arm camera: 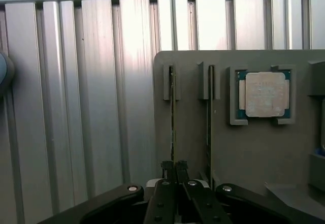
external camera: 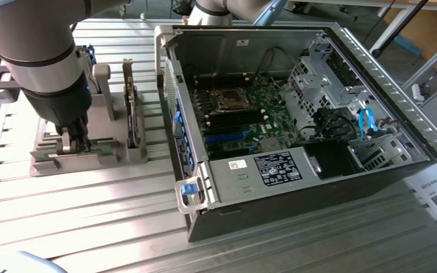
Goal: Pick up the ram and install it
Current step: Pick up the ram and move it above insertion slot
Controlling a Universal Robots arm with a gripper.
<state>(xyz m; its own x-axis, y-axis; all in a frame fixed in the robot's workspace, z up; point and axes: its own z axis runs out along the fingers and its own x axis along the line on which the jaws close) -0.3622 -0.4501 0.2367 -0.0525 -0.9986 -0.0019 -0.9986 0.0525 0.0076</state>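
The gripper is clamped on the ram, which stands on edge in its slot near the gray holder's edge. A second stick stands just beside it. The processor chip lies farther along, and the open computer case stands beyond the holder.

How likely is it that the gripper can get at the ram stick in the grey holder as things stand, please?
Very likely yes: the gripper sits at the holder, seemingly shut on the ram stick by its thin edge, with nothing between them.
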